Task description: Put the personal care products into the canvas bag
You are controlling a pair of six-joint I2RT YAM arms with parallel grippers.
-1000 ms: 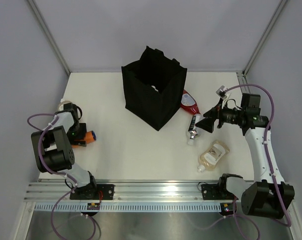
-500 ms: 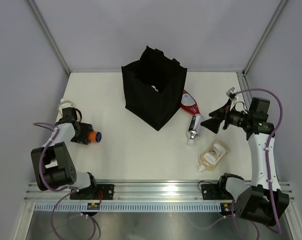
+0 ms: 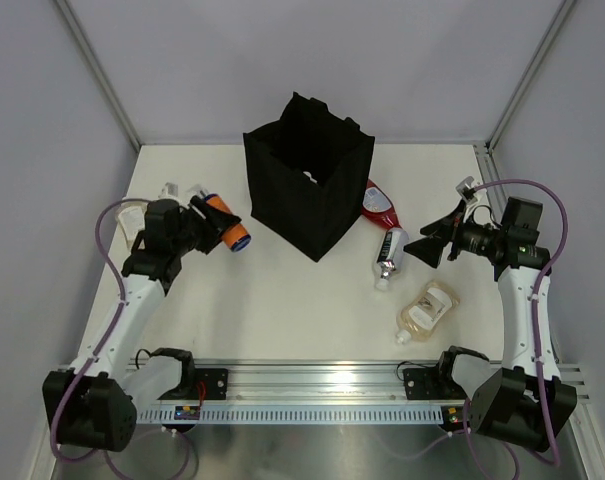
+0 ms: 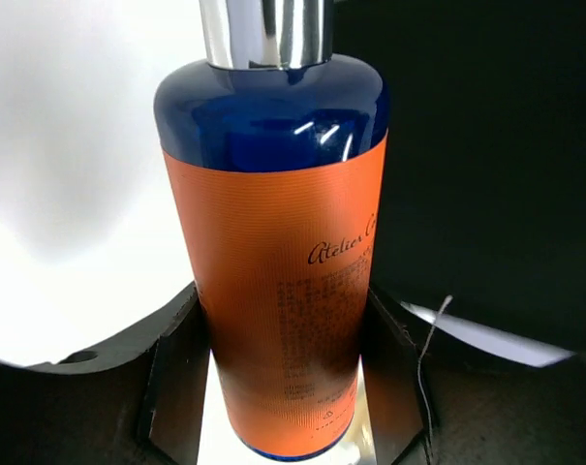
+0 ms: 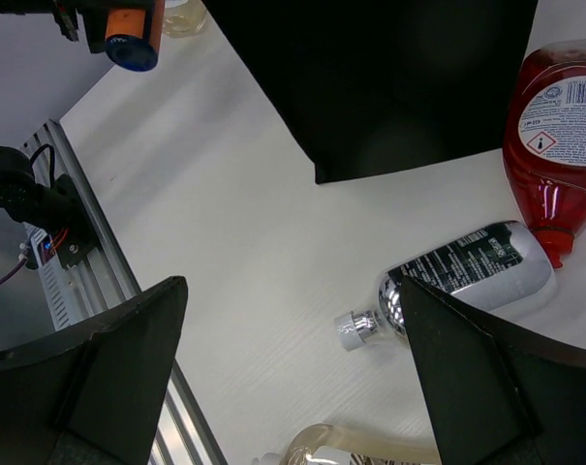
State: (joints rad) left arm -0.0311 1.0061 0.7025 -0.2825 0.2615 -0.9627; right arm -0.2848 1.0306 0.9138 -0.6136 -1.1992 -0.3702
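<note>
White table (image 3: pixel 282 310). Black canvas bag (image 3: pixel 307 185) stands upright at back centre, mouth open. Left gripper (image 3: pixel 207 222) is clamped on the orange-labelled blue bottle (image 3: pixel 229 228), silver cap pointing back toward the wrist, just left of the bag. Right gripper (image 3: pixel 427 243) has its jaws wide apart and empty, just right of the silver bottle (image 3: pixel 389 255). Amber bottle (image 3: pixel 427 310) lies front right. Red squeeze bottle (image 3: pixel 379 205) lies just beside the bag's right side.

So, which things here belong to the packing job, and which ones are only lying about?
Job: canvas bag, orange bottle, red squeeze bottle, silver bottle, amber-liquid bottle, pale bottle at the left edge.
Not the job: mounting rail, purple cables.
</note>
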